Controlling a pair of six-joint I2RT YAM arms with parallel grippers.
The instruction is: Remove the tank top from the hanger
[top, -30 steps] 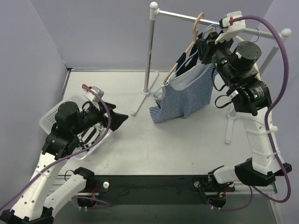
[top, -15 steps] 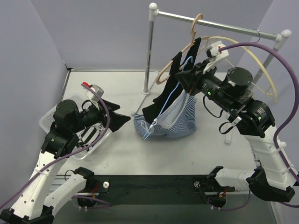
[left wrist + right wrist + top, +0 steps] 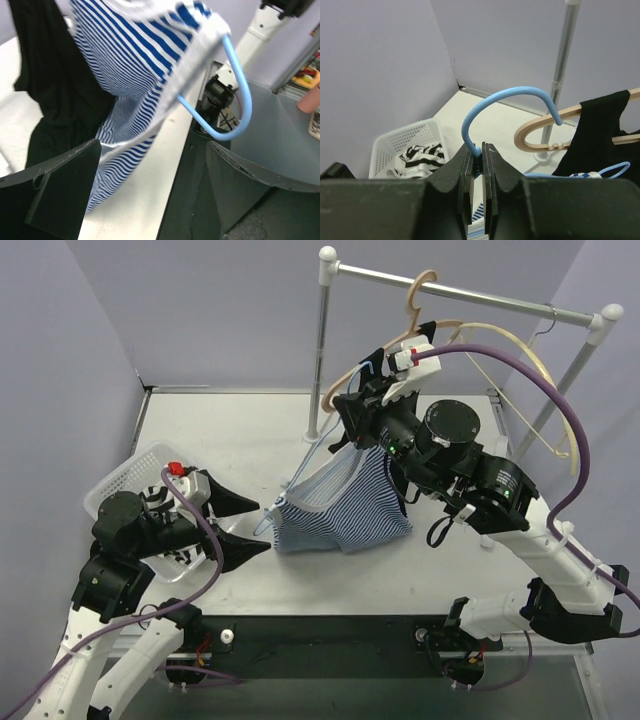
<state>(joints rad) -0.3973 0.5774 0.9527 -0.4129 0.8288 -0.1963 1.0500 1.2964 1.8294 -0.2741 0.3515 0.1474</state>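
The blue-and-white striped tank top (image 3: 340,508) hangs on a blue hanger (image 3: 506,95) over the table's middle, its hem near the tabletop. My right gripper (image 3: 350,418) is shut on the hanger's neck, just below the hook (image 3: 479,152). My left gripper (image 3: 252,524) is open and empty, right at the top's lower left corner. In the left wrist view the tank top (image 3: 135,60) and the hanger's blue end loop (image 3: 235,100) hang just ahead of the open gripper (image 3: 155,200).
A clothes rack (image 3: 322,340) stands behind, with a wooden hanger (image 3: 420,298) carrying a black garment (image 3: 600,125) and a bare beige hanger (image 3: 525,355). A white basket (image 3: 115,485) holding striped cloth (image 3: 420,155) sits at the left. Black cloth (image 3: 55,100) hangs beside the tank top.
My right arm has carried the hanger and tank top off the rail, left and down towards the table. My left gripper has moved nearer to the top's lower corner.
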